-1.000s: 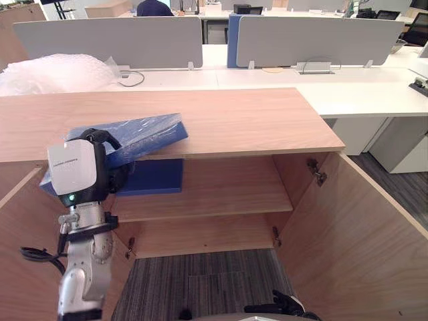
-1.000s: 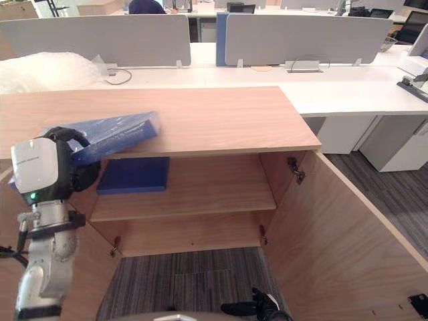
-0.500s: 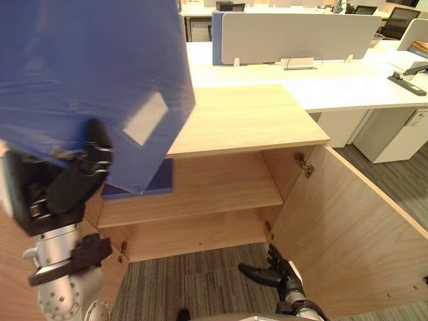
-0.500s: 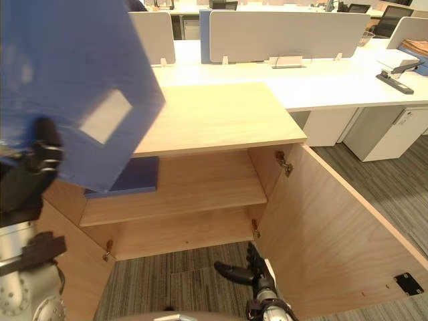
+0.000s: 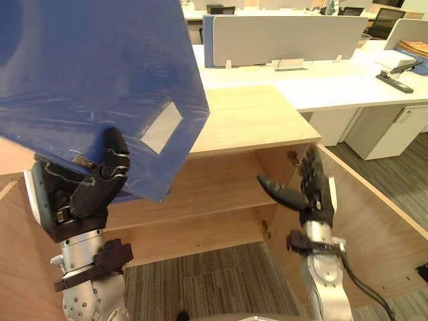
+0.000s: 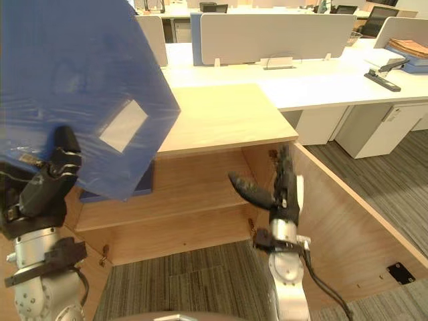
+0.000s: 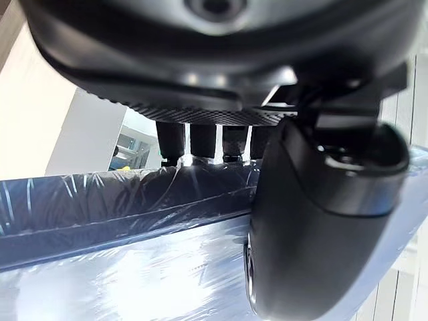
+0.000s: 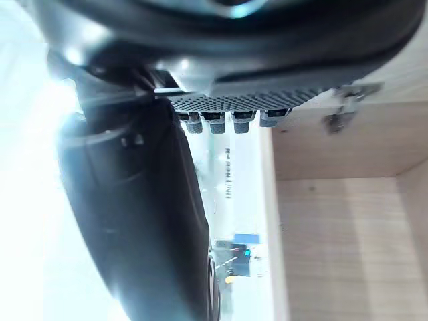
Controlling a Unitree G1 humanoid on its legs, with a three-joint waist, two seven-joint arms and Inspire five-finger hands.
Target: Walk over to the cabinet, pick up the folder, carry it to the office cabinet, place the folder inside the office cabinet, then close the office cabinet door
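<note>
Left robot hand: the left robot hand [image 5: 93,187] is gripping the folder [image 5: 87,73] by its lower edge, thumb pressing on the near face and fingers curling round behind; the left wrist view is showing the fingers [image 7: 200,140] lying over the wrapped edge.
Folder: it is hanging in the air, held up high close to the head camera and tilting, with one corner pointing down in front of the cabinet opening; it is touching neither the cabinet top nor the shelf.
Folder surface: blue, wrapped in clear glossy film, and carrying a pale rectangular label [image 5: 162,127] on the near face.
Right robot hand: the right robot hand [image 5: 317,200] is holding nothing, its fingers pointing straight up and its thumb sticking out toward the shelf; it is hovering just in front of the open side of the cabinet, near the door.
Office cabinet: the office cabinet [image 5: 247,117] is standing open, light wood, with a bare top.
Door: the door [image 5: 374,234] is swinging wide open on the robot's right.
Shelf: the shelf [image 5: 214,194] is carrying a dark blue flat thing [image 6: 145,179] at its left end, partly hidden behind the held folder.
Worktop: a white worktop [image 5: 334,87] is running behind the cabinet, with grey dividers [image 5: 281,37] standing on it and a stapler [image 5: 394,77] lying at the far right.
Floor: grey striped carpet [image 5: 200,281] is lying in front of the cabinet.
</note>
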